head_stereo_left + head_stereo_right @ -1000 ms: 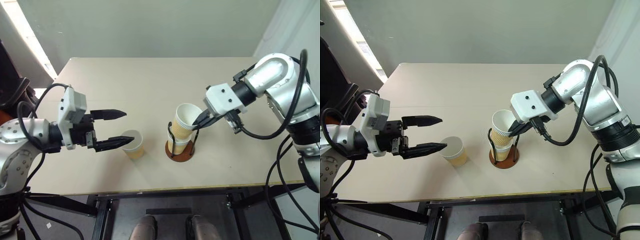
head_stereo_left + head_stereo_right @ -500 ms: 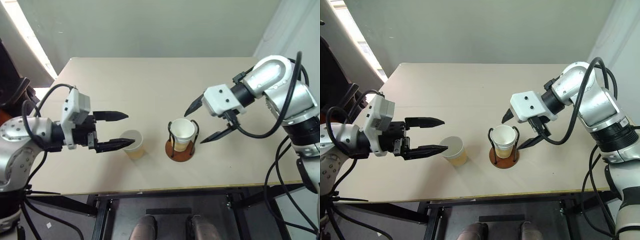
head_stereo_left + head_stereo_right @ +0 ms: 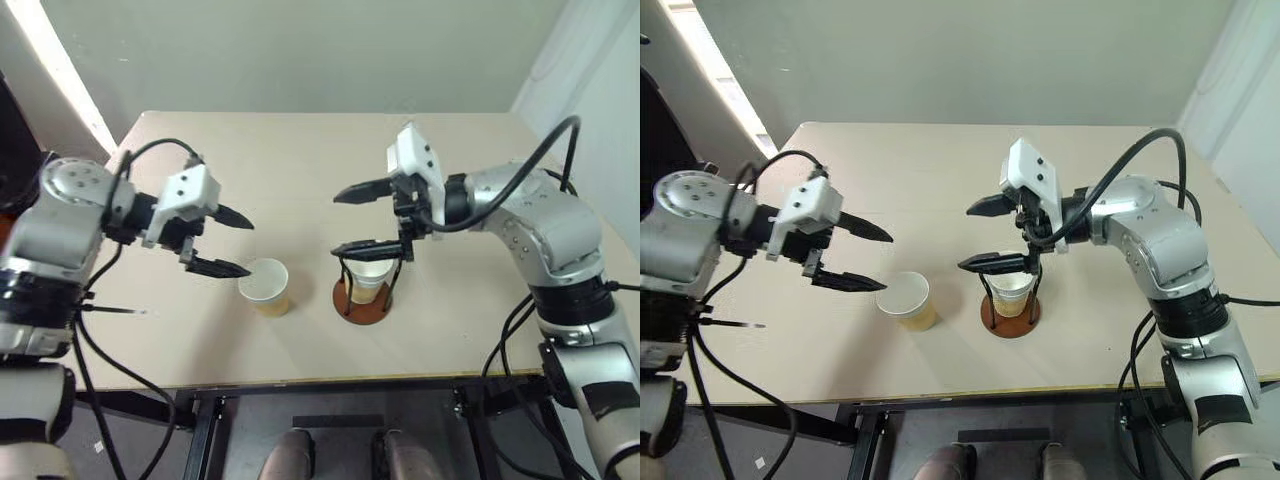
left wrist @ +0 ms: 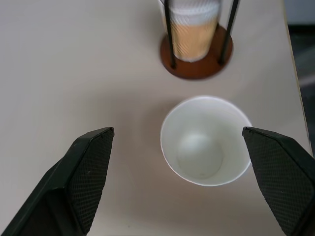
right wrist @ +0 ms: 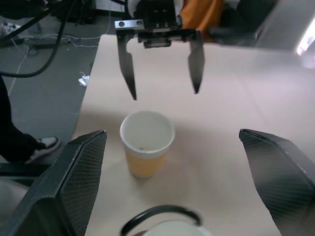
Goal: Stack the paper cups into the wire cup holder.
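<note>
One tan paper cup [image 3: 265,287] stands upright and loose on the table, its white inside showing. My left gripper [image 3: 247,247] hangs open just left of and above this cup, tilted down toward it, with nothing between its fingers [image 4: 83,172]. To the right stands the wire cup holder [image 3: 363,305], a reddish-brown disc with black wire loops. Nested paper cups [image 3: 367,278] sit inside it. My right gripper [image 3: 337,223] is open over the holder's left side, pointing left and holding nothing. In the right wrist view the loose cup [image 5: 146,142] stands below the left gripper [image 5: 162,91].
The beige table [image 3: 300,160] spreads bare behind both grippers, and its front edge [image 3: 330,382] runs close to the cup and the holder. Black cables [image 3: 100,330] trail off both arms at the table's sides.
My right gripper opened and let go of the tilted cup, which dropped down into the holder. That gripper then swung to point left. My left gripper moved forward and tipped down over the loose cup.
</note>
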Controlling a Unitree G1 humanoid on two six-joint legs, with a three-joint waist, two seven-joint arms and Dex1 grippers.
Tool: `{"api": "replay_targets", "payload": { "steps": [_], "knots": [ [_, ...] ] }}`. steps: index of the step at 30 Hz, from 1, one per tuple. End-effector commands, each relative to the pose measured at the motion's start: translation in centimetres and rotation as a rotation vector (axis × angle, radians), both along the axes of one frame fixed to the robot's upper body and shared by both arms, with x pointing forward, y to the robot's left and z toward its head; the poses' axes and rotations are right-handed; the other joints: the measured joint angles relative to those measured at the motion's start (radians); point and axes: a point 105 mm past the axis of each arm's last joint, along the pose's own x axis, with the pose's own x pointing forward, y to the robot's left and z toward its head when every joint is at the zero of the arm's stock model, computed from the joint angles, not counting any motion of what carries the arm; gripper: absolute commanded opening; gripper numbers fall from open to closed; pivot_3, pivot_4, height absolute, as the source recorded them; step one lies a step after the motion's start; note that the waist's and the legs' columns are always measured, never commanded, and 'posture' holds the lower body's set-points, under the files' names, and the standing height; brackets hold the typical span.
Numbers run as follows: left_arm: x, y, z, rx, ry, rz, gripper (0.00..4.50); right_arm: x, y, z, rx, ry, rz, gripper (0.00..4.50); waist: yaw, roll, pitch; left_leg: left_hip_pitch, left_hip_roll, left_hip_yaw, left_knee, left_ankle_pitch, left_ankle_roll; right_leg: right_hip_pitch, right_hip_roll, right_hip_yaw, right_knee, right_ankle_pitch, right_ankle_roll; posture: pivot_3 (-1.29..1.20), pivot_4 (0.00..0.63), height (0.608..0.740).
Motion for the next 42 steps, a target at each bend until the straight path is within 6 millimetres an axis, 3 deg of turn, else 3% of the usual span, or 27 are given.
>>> {"api": "replay_targets", "payload": {
  "steps": [1, 6, 9, 20, 25, 30, 36, 40, 42],
  "knots": [
    [0.5, -0.7, -0.4, 0.087, -0.015, -0.059, 4.5, -0.6, -1.1, 1.4, 0.031, -0.048, -0.034, 4.47, -0.001, 0.0, 0.0, -0.001, 0.0, 0.0, 0.001, 0.0, 0.0, -0.001, 0.0, 0.0, 0.0, 0.0, 0.001, 0.0, 0.15, 0.74],
    [1.3, -1.3, -2.4, 0.194, -0.004, -0.111, 4.5, -0.8, -2.7, 1.0, 0.0, -0.049, -0.08, 4.47, -0.001, 0.0, 0.0, -0.003, 0.0, 0.0, 0.005, -0.001, 0.002, -0.001, 0.0, 0.0, -0.001, 0.006, 0.011, 0.0, 0.15, 0.74],
    [1.7, -2.0, -2.7, 0.211, -0.008, -0.139, 3.92, -1.1, -3.3, 0.9, -0.009, -0.048, -0.097, 4.5, -0.001, 0.0, 0.0, -0.003, 0.0, 0.0, 0.005, -0.001, 0.002, -0.001, 0.0, 0.0, -0.001, 0.007, 0.012, 0.0, 0.15, 0.74],
    [1.8, -2.4, -2.6, 0.218, -0.007, -0.196, 0.02, -1.6, -4.3, 1.0, -0.03, -0.069, -0.138, 4.5, -0.001, 0.0, 0.0, -0.006, 0.0, 0.001, 0.012, -0.001, 0.004, -0.001, 0.0, 0.001, -0.001, 0.007, 0.013, 0.0, 0.15, 0.74],
    [1.6, -2.8, -1.7, 0.199, -0.022, -0.222, 0.02, -1.7, -5.4, 1.4, -0.05, -0.081, -0.156, 4.5, -0.001, 0.0, 0.0, -0.008, 0.0, 0.001, 0.013, 0.0, 0.005, -0.001, 0.0, 0.001, -0.002, 0.008, 0.013, 0.0, 0.15, 0.74],
    [1.7, -4.1, 1.9, 0.121, -0.094, -0.27, 0.02, -3.8, -8.1, 2.1, -0.083, -0.047, -0.108, 4.5, 0.016, -0.001, 0.0, -0.012, -0.001, 0.0, 0.013, 0.0, 0.006, -0.002, 0.0, 0.001, -0.003, 0.007, 0.015, 0.0, 0.15, 0.74],
    [1.4, -8.4, 10.2, -0.037, -0.192, -0.361, 0.02, -5.6, -13.6, 5.0, 0.081, -0.063, -0.165, 4.5, 0.026, -0.004, 0.001, -0.014, -0.004, 0.002, 0.014, -0.002, 0.008, -0.001, -0.001, 0.003, -0.006, 0.006, 0.018, 0.0, 0.15, 0.74],
    [0.8, -11.7, 12.9, -0.116, -0.192, -0.449, 0.02, -6.8, -16.1, 5.2, 0.118, -0.04, -0.226, 4.5, 0.027, -0.003, 0.001, -0.012, -0.006, 0.005, 0.014, -0.004, 0.012, 0.002, -0.005, 0.006, -0.01, 0.006, 0.027, 0.0, 0.15, 0.74],
    [0.8, -13.4, 13.1, -0.105, -0.192, -0.492, 0.02, -7.5, -17.8, 5.4, 0.12, -0.039, -0.289, 4.5, 0.028, -0.003, 0.002, -0.012, -0.009, 0.005, 0.015, -0.005, 0.013, 0.003, -0.004, 0.006, -0.01, 0.005, 0.034, 0.0, 0.15, 0.74]
  ]
}}
